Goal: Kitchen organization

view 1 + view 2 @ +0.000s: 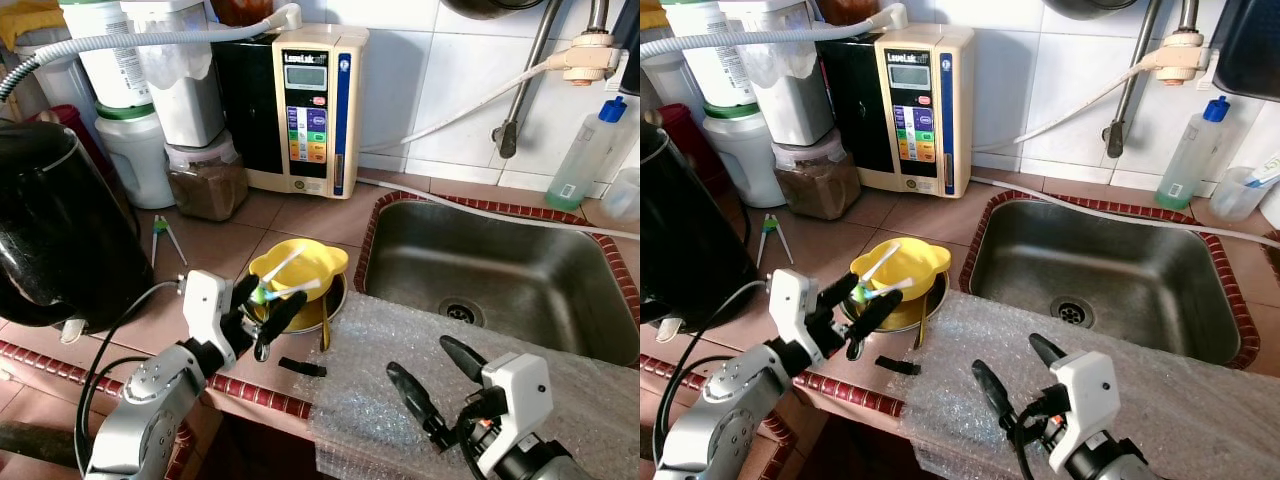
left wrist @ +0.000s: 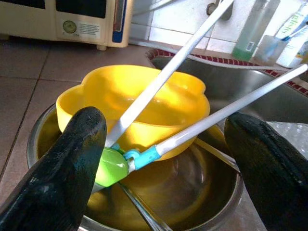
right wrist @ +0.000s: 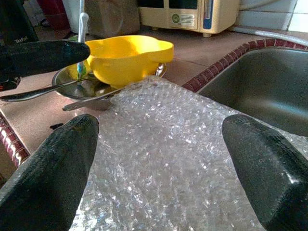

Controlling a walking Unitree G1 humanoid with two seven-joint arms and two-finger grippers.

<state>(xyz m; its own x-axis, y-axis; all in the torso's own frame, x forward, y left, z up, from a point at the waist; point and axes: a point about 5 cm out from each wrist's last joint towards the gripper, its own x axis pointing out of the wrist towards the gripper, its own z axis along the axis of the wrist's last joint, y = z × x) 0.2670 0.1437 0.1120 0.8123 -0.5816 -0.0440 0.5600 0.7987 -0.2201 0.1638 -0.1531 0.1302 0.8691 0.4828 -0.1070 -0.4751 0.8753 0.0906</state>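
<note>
Left gripper (image 1: 262,318) open at the counter's front edge, fingers either side of the green-hinged end of white training chopsticks (image 2: 144,155), not clamped. Chopsticks stick up beside a yellow bowl (image 1: 300,266) sitting in a steel dish (image 2: 43,144), just left of the sink (image 1: 500,270). Right gripper (image 1: 435,378) open, empty, over bubble wrap (image 3: 159,159) on the sink's front rim.

A bowl (image 1: 300,268) sits in a dish (image 1: 335,300) on the counter (image 1: 290,215), just left of the sink (image 1: 500,270). Chopsticks (image 1: 290,275) stick up beside the bowl. Bubble wrap (image 1: 400,360) lies before the sink (partly overhanging the counter edge). A kettle (image 1: 50,240) stands far left.
</note>
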